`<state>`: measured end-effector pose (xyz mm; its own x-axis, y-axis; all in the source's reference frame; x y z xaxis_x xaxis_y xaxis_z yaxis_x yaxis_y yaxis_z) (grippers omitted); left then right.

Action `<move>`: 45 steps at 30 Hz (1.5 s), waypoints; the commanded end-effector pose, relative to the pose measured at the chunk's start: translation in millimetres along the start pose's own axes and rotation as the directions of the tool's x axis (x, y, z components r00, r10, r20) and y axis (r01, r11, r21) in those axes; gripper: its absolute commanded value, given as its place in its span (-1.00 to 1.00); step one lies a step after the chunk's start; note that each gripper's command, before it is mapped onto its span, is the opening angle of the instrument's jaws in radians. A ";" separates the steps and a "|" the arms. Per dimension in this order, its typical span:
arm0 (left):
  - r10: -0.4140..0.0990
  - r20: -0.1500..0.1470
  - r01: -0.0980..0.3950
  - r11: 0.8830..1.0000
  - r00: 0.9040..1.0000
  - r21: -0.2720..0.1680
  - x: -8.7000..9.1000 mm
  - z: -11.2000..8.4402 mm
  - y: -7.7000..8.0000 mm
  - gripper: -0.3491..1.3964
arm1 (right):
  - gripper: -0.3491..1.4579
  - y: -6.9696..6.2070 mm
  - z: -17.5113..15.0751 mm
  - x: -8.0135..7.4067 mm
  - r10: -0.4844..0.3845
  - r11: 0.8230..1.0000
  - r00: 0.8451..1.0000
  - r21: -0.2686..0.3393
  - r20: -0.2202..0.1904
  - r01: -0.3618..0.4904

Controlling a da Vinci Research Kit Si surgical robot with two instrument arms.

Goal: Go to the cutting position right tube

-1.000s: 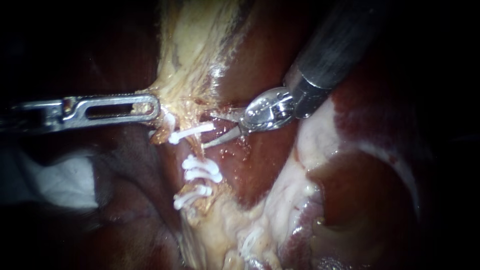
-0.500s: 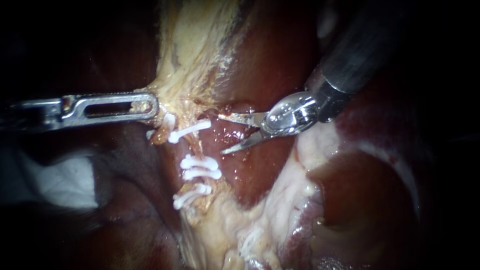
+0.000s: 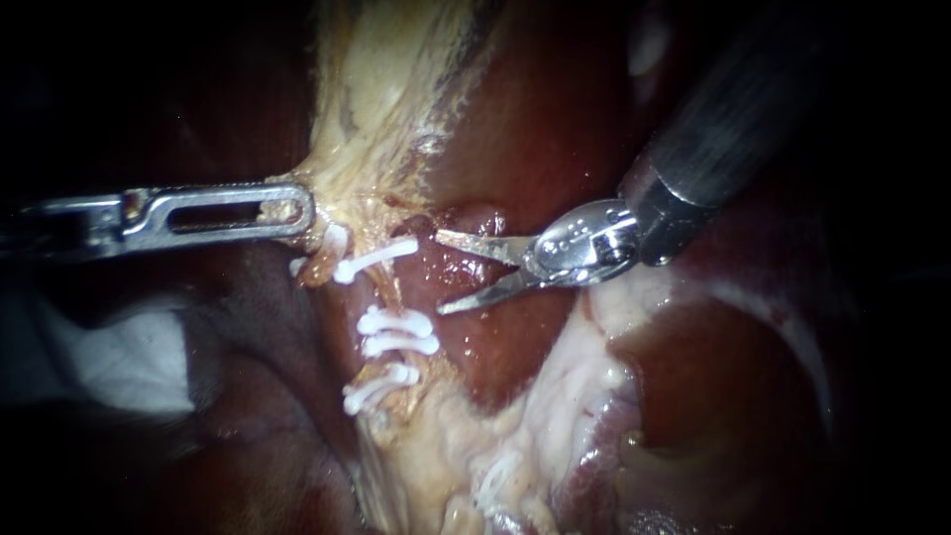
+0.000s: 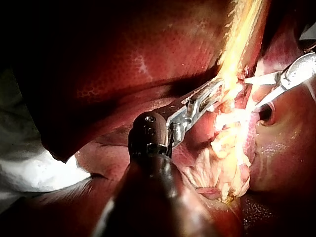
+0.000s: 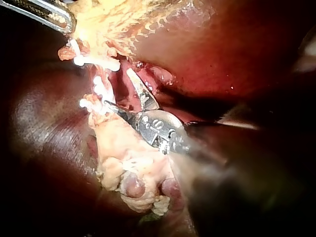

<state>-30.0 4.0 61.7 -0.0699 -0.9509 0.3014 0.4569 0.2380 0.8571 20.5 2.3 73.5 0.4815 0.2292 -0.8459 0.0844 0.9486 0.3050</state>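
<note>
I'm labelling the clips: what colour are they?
The clips are white, clearest in the endoscope view.

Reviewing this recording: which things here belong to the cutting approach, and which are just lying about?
In the job: right instrument, blades open; clipped tube; white clips; left instrument gripping pale tissue.
Lying about: white cloth; liver.

our left instrument [image 3: 292, 210] reaches in level from the left, its slotted pincer closed flat on yellow tissue [image 3: 347, 193]. our right instrument [image 3: 443, 272] slants down from the upper right, wrist bent leftward, its two thin blades spread in a v.
</note>
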 end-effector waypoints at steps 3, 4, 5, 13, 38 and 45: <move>-0.001 0.000 0.001 1.000 1.000 0.000 -0.1 -0.1 -0.3 -1.00 | 0.76 -0.1 0.5 -0.1 0.019 1.000 1.000 0.002 -0.002 -0.019; -0.001 0.000 0.001 1.000 1.000 0.000 -0.1 -0.2 -0.3 -1.00 | 0.76 -0.2 0.8 -0.1 0.019 1.000 1.000 0.007 -0.004 -0.019; -0.002 0.000 0.002 1.000 1.000 -0.001 -0.1 -0.2 -0.4 -1.00 | 0.76 -0.2 1.0 -0.1 0.024 1.000 1.000 0.006 -0.003 -0.024; -0.003 0.000 0.003 1.000 1.000 -0.001 -0.1 -0.3 -0.8 -1.00 | 0.76 -1.0 3.4 -0.7 0.038 0.999 0.999 0.028 -0.008 -0.037; -0.004 0.001 0.004 1.000 1.000 -0.003 -0.1 -0.4 -1.3 -1.00 | 0.72 -1.7 6.7 -0.4 0.175 0.978 0.982 0.131 -0.075 -0.164; -0.004 0.001 0.004 1.000 1.000 -0.003 -0.1 -0.4 -1.3 -1.00 | 0.68 -2.1 6.8 0.0 0.232 0.958 0.968 0.192 -0.092 -0.212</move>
<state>-30.2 3.6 60.4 -0.0723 -0.9517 0.2985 0.4589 0.2339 0.8571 26.2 -1.3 75.8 0.4008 0.4692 -0.7869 0.1492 0.8140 0.5614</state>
